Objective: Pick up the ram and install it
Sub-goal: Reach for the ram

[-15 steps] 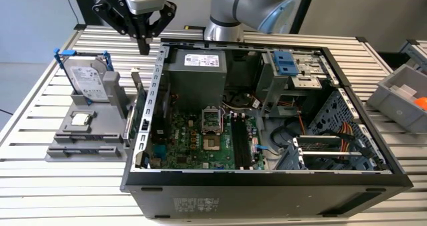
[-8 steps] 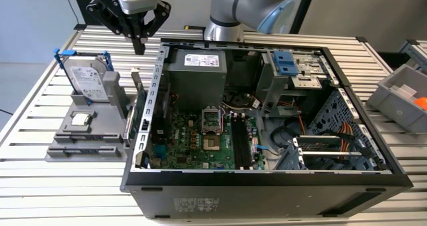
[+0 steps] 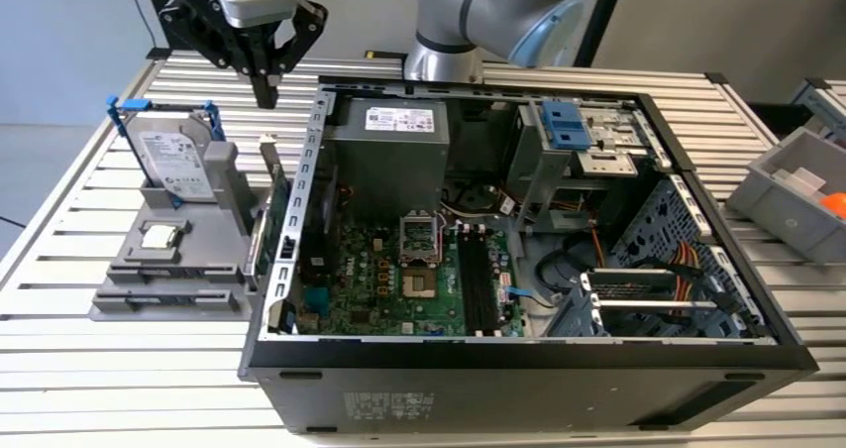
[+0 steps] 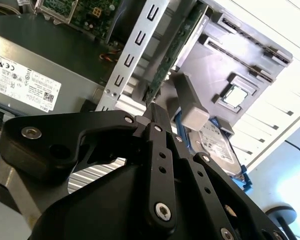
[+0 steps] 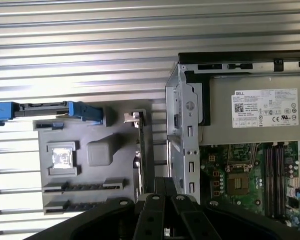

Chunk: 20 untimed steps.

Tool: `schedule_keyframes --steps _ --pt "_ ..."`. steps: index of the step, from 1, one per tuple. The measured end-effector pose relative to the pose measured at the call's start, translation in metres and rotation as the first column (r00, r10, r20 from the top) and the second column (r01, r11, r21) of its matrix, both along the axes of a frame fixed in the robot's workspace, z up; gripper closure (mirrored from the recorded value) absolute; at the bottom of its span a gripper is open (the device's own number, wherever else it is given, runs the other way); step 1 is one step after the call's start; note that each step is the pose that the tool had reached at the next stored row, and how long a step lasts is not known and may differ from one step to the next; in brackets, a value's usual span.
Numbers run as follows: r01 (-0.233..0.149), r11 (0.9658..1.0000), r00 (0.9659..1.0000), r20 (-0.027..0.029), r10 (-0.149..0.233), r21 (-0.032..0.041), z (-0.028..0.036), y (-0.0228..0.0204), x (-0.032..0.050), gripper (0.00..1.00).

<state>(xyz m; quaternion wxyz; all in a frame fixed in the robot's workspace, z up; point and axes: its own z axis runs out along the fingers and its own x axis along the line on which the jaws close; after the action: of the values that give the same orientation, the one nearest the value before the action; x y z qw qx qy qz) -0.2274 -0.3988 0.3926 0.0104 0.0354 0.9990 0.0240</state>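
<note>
Gripper [image 3: 267, 96] hovers over the gray holder [image 3: 133, 299], fingers pressed together and empty, above the expansion card standing on edge along the holder's side nearest the computer case [image 3: 529, 369].

Exterior view sits high and well back, looking down at a slant over the open computer case [image 3: 529, 354], with the grey holder [image 3: 172, 270] just beside it. The first wrist view stares straight down past my gripper [image 5: 162, 184]. The second wrist view runs close along it, tilted. All three share the holder, case wall and power supply [image 3: 390, 141].
</note>
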Motion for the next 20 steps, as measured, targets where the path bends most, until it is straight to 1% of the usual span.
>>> schedule_keyframes --steps 8,20 --pt "0.000 1.0000 1.0000 0.0000 0.000 0.0000 0.0000 0.0000 -0.0068 1.00" --pt "0.000 1.0000 1.0000 0.0000 0.000 0.0000 0.0000 0.0000 -0.0132 1.00"
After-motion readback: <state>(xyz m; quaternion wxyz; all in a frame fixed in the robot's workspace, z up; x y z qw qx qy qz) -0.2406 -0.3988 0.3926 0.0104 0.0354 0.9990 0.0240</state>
